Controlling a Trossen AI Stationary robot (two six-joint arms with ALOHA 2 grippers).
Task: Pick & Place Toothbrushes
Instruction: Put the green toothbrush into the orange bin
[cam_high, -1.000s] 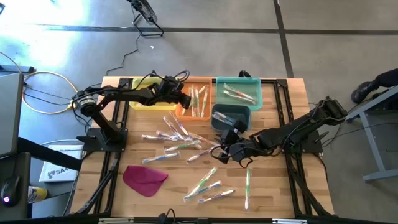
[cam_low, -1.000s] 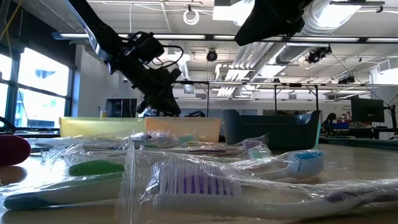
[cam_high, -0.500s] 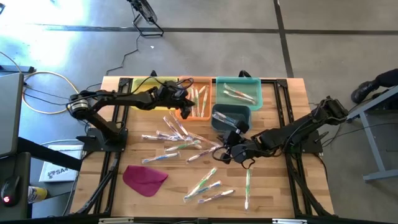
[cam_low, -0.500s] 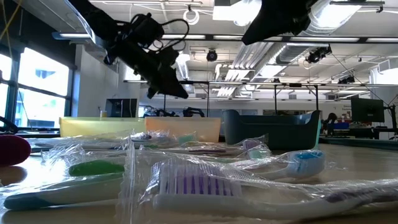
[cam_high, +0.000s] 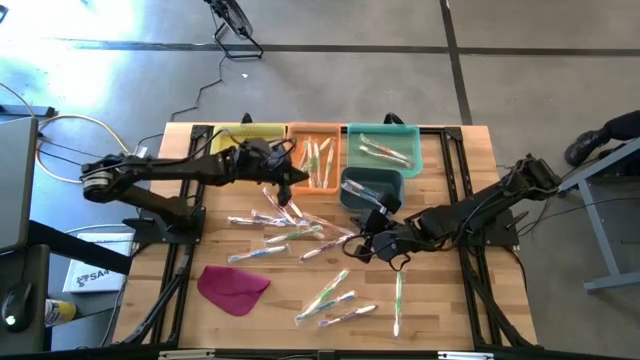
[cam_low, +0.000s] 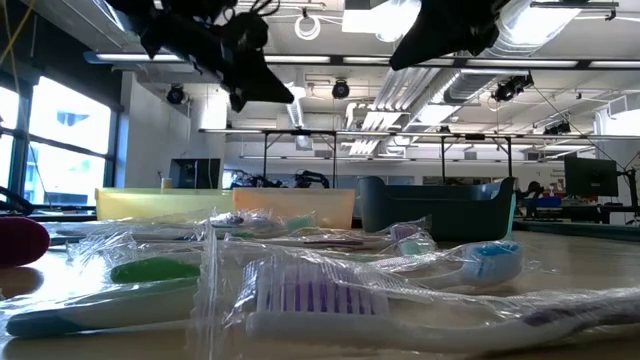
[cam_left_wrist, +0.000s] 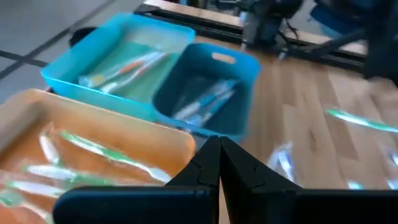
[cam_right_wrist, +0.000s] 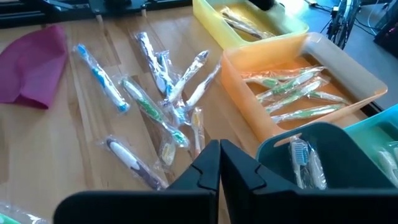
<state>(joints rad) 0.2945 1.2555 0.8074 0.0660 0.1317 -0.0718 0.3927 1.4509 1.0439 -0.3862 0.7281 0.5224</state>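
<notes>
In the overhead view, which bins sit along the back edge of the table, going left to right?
Yellow plastic bin → orange plastic bin holding wrapped toothbrushes → light teal plastic bin. The dark teal bin sits nearer the camera side, overlapping the last two in order.

Grey concrete floor (cam_high: 330, 90) is lying around the wooden table (cam_high: 450, 320). Daylight is coming through a window (cam_low: 60, 140) while ceiling lamps (cam_low: 395, 18) are shining among exposed pipes (cam_low: 400, 105).

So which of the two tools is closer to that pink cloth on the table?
Left. The left tool hangs beside the orange bin, diagonally up from the pink cloth. The right tool sits farther off, across the toothbrush pile.
</notes>
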